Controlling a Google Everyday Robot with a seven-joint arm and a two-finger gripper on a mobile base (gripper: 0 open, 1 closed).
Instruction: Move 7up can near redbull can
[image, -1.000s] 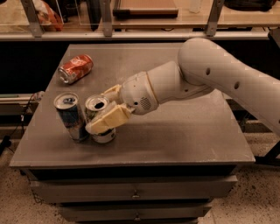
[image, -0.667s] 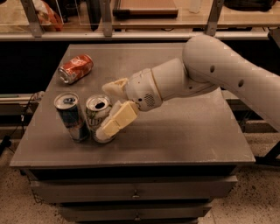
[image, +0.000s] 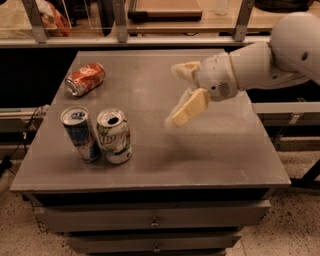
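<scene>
The 7up can (image: 114, 136), white and pale green with an open silver top, stands upright on the grey table (image: 210, 150) near the front left. The redbull can (image: 80, 133), blue and silver, stands upright right beside it on its left, almost touching. My gripper (image: 178, 95) is above the middle of the table, well to the right of both cans and apart from them. Its cream fingers (image: 187, 108) are spread and hold nothing.
An orange-red can (image: 85, 78) lies on its side at the back left of the table. Drawers (image: 155, 217) sit under the tabletop. A shelf with metal posts (image: 120, 20) runs behind the table. My white arm (image: 270, 60) reaches in from the right.
My gripper has let go of the 7up can and drawn back to the right and up. The 7up can stays standing beside the redbull can.
</scene>
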